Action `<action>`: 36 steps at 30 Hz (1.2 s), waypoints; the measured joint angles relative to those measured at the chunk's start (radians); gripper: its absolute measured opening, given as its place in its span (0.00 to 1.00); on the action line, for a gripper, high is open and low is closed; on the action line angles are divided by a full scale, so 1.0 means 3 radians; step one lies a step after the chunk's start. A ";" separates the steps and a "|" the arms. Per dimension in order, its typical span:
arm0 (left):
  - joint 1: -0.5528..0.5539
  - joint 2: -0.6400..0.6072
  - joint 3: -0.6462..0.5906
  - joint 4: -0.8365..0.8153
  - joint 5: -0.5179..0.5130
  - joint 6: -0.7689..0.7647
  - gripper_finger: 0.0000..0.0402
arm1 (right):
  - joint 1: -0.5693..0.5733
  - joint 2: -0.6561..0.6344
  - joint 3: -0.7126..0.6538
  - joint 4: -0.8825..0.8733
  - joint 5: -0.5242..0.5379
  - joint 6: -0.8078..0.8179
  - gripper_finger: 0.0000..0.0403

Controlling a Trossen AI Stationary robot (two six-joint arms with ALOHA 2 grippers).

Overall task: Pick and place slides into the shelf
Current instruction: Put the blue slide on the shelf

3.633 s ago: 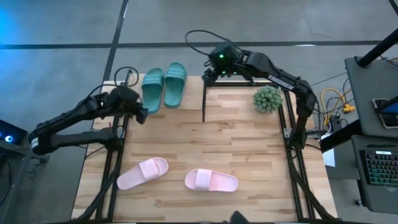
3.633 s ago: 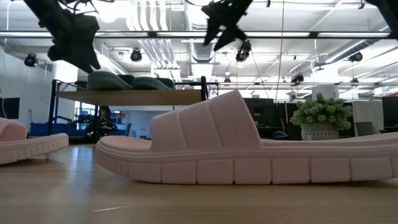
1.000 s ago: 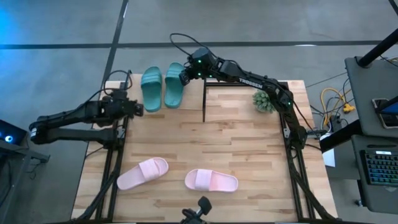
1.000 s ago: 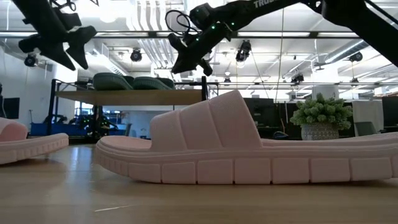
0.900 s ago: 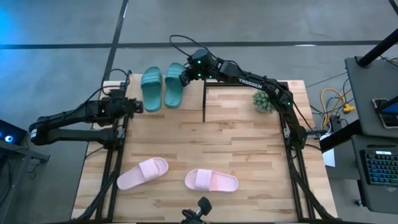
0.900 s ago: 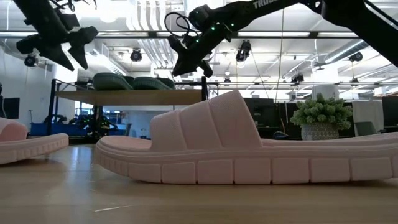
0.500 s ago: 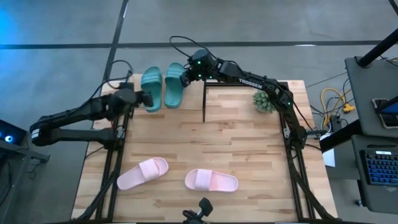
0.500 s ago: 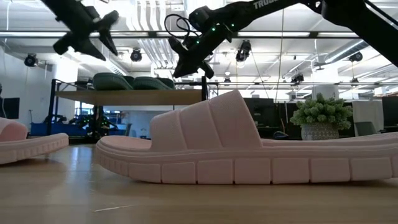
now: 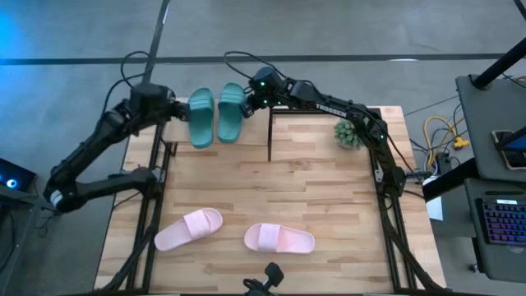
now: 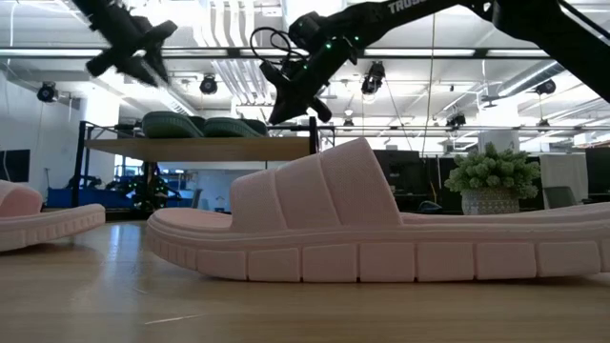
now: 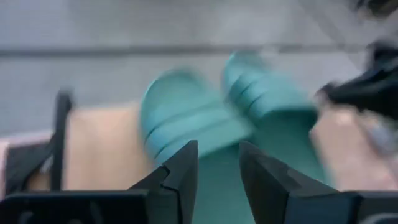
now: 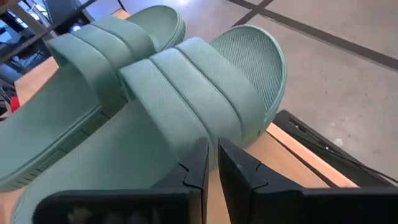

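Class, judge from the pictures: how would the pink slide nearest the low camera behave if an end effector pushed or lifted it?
The pink slide has a thick, flat, ridged sole, so it would probably slide rather than tip or roll. It looks like foam rubber: likely light, somewhat flexible. Its arched strap seems a natural grasping point.

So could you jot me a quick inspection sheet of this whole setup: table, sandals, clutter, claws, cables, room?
Surface: wooden tabletop, bare in the middle.
Job's things: teal slides side by side on the shelf; two pink slides lie on the table near its front edge.
Clutter: fuzzy green plant at the right rear.
Grippers: left gripper beside the left teal slide, jaws slightly apart, holding nothing; right gripper shut, at the right teal slide.
Cables: black loops behind the shelf, yellow bundle off the right.
Surroundings: grey floor; keyboard on a side desk.
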 joint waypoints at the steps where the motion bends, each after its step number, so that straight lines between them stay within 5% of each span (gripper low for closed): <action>1: 0.0106 0.0035 -0.0001 -0.0146 0.0094 0.0030 0.24 | 0.0000 0.0000 0.0008 0.0008 0.0000 0.0000 0.07; 6: 0.0425 0.0227 -0.0058 -0.0266 0.0516 0.0225 0.12 | 0.0000 0.0000 0.0018 0.0009 0.0000 0.0000 0.07; 10: 0.0559 0.0349 -0.0031 -0.0169 0.0510 0.0365 0.01 | 0.0000 -0.0001 0.0018 0.0001 0.0000 0.0000 0.07; 36: 0.0634 0.1049 -0.0018 0.0333 0.0269 0.0598 0.00 | -0.0008 -0.0003 0.0016 -0.0072 0.0060 -0.0011 0.07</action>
